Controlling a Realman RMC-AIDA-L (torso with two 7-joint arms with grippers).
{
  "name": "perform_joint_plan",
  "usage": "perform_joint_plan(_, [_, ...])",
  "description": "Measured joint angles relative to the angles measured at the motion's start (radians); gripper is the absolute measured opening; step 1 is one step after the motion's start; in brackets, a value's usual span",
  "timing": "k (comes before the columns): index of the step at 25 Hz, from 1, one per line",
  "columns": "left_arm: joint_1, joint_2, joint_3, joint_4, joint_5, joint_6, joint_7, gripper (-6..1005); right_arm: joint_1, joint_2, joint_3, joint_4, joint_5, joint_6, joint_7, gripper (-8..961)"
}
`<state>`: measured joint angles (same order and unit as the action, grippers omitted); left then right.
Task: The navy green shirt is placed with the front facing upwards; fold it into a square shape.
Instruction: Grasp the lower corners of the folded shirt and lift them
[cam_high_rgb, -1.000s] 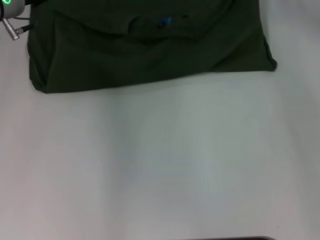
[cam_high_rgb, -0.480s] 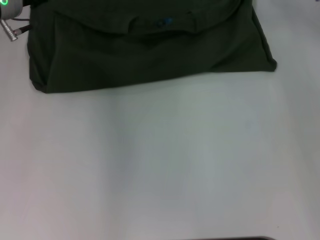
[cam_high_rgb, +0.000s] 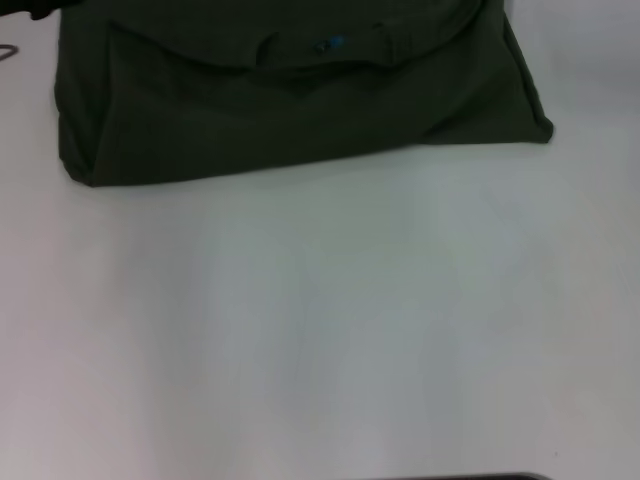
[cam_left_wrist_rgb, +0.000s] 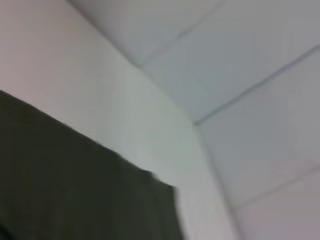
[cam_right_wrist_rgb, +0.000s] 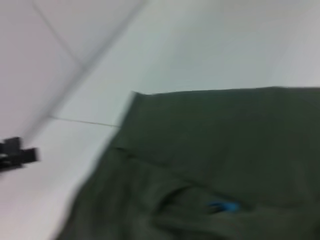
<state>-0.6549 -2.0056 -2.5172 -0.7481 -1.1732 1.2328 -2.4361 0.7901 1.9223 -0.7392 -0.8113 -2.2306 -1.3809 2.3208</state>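
Shirt (cam_high_rgb: 290, 95), dark olive green and folded into a broad block, lies along the top of the frame on a white table (cam_high_rgb: 330, 330), its small blue neck label (cam_high_rgb: 327, 43) showing near the upper centre. A black gripper finger is visible at the left edge of the right wrist view, but whether either gripper's fingers are spread or closed cannot be told.

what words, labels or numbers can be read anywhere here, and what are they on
None can be read.
Blue neck label on the folded green shirt: only a small blue patch, any print too small and blurred to read; the same in the right wrist view.
No chest lettering shows on the shirt as it lies.
The white table carries no writing, and little of either hand is in view.
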Motion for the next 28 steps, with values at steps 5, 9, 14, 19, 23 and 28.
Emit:
perform_joint_plan(5, [0.048,0.046,-0.081,0.01,-0.068,0.19,-0.017,594,-0.029,-0.014,0.06,-0.004,0.029,-0.157,0.011,885])
perform_joint_plan(9, [0.094,0.079,-0.097,0.039,-0.061,0.22,-0.054,588,-0.074,-0.007,0.14,0.004,0.05,-0.177,0.016,936])
perform_joint_plan(14, [0.121,0.127,-0.09,0.162,-0.039,0.188,-0.087,581,-0.13,-0.029,0.219,0.036,0.095,-0.147,0.061,928])
perform_joint_plan(19, [0.103,0.134,-0.064,0.2,0.052,0.161,-0.116,581,-0.138,-0.066,0.193,0.041,0.09,-0.155,0.121,923])
perform_joint_plan(23, [0.092,0.125,-0.051,0.202,0.127,0.148,-0.138,581,-0.14,-0.078,0.166,0.044,0.078,-0.15,0.131,922])
perform_joint_plan(28, [0.088,0.121,-0.038,0.202,0.177,0.145,-0.148,581,-0.144,-0.082,0.163,0.044,0.038,-0.147,0.143,922])
